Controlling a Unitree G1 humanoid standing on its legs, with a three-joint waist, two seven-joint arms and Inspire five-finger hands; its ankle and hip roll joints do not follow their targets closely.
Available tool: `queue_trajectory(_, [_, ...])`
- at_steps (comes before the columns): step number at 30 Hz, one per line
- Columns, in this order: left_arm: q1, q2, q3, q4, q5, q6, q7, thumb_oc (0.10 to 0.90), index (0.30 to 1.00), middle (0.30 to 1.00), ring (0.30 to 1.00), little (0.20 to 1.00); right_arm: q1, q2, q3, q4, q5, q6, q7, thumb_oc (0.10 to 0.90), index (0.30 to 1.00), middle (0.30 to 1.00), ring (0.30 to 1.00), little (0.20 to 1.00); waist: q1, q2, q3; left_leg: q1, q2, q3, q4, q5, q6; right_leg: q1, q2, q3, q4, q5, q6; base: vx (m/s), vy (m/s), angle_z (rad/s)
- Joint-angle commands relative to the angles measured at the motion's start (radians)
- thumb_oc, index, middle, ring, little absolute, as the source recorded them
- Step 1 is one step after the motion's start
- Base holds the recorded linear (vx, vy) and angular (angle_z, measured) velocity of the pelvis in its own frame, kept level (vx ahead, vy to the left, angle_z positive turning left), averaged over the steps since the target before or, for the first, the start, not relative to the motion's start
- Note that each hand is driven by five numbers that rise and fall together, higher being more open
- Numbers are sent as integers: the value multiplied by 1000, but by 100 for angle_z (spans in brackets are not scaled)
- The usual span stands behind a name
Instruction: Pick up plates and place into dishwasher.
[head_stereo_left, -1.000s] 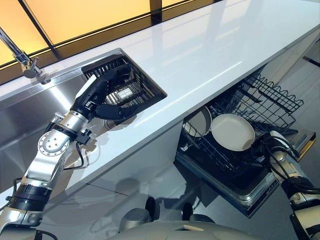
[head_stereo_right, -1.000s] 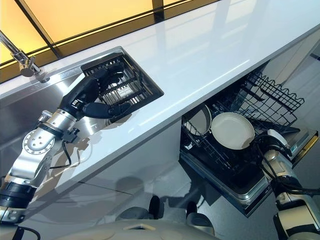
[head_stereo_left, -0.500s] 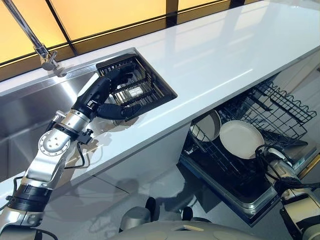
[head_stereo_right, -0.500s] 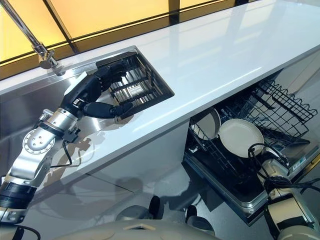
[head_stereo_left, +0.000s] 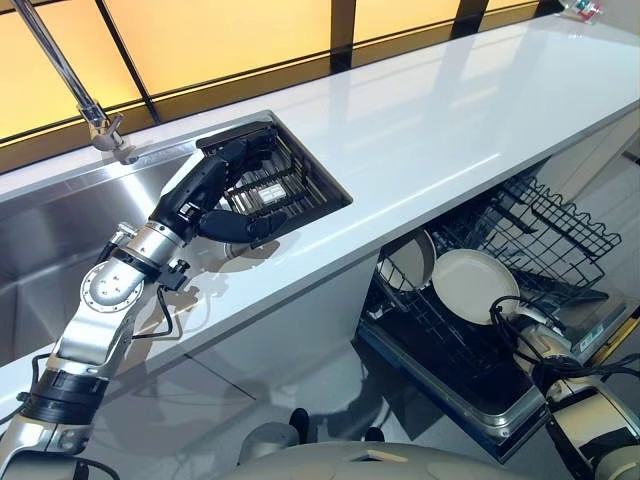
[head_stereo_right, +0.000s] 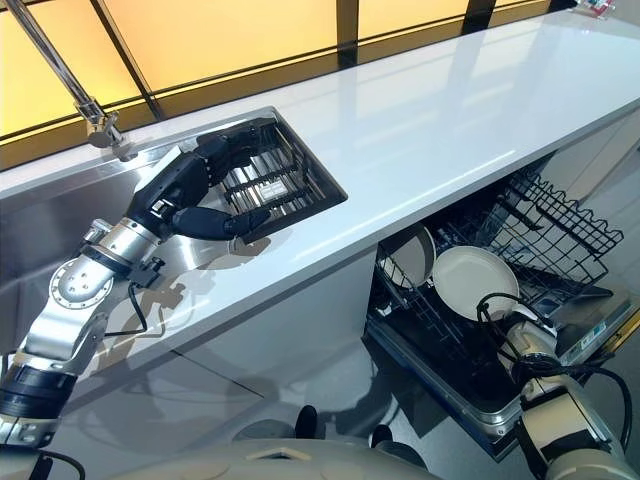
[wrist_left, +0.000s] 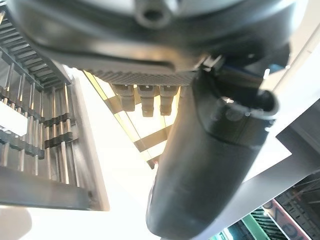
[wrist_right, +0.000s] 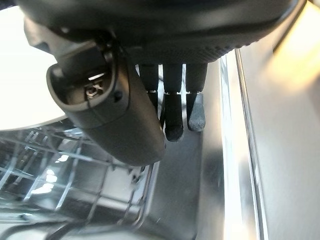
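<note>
Left hand (head_stereo_left: 205, 195), fingers relaxed and empty over the sink's dish rack (head_stereo_left: 285, 185) upper left, risked snagging its bars; right hand (wrist_right: 150, 95), likewise empty, could knock the racked plate (head_stereo_left: 470, 285) lower right.

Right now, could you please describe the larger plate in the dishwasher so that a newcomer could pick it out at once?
Start at the long white countertop; beneath its right part the open dishwasher's black wire lower rack is pulled out. The round cream plate stands tilted in the rack's near part, just beyond the right hand. It shows its whole face, while the smaller plate beside it sits partly under the counter edge.
</note>
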Motion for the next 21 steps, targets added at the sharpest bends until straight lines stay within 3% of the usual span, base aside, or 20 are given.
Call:
queue_trajectory(1, [-72, -32, 85, -90, -2, -51, 5, 800, 900, 900, 900, 900, 45, 85, 18, 79, 312, -104, 94, 100, 300, 300, 300, 200, 0, 14, -12, 7, -27, 8, 6, -82, 26, -2, 5, -30, 10, -22, 11, 42, 14, 4])
queue_trajectory(5, [-70, -64, 78, -69, 24, -60, -2, 800, 900, 900, 900, 900, 84, 148, -44, 23, 519, -211, 50, 100, 300, 300, 300, 200, -4, 20, -17, 14, -29, 5, 6, -91, 25, 6, 4, -32, 10, -31, 9, 25, 7, 2])
queue_trajectory(9, [-79, -85, 62, -61, 43, -65, 12, 800, 900, 900, 900, 900, 76, 187, -75, -9, 632, -271, -5, 100, 300, 300, 300, 200, -6, 25, -21, 10, -34, 2, 6, -85, 26, 1, 3, -30, 10, -25, 7, 0, 0, 0])
queue_trajectory(13, [-84, -86, 56, -49, 45, -70, 27, 800, 900, 900, 900, 900, 60, 213, -106, -38, 727, -291, -33, 100, 300, 300, 300, 200, -6, 31, -28, 10, -38, -3, 6, -86, 27, 0, 2, -27, 10, -25, 5, 0, 0, 0])
queue_trajectory(21, [-99, -75, 41, -53, 44, -46, 34, 800, 900, 900, 900, 900, -13, 209, -116, -10, 772, -288, -32, 100, 300, 300, 300, 200, 10, 36, -36, 9, -43, -16, 6, -83, 26, 3, -3, -35, 10, -24, 3, 19, 6, 3])
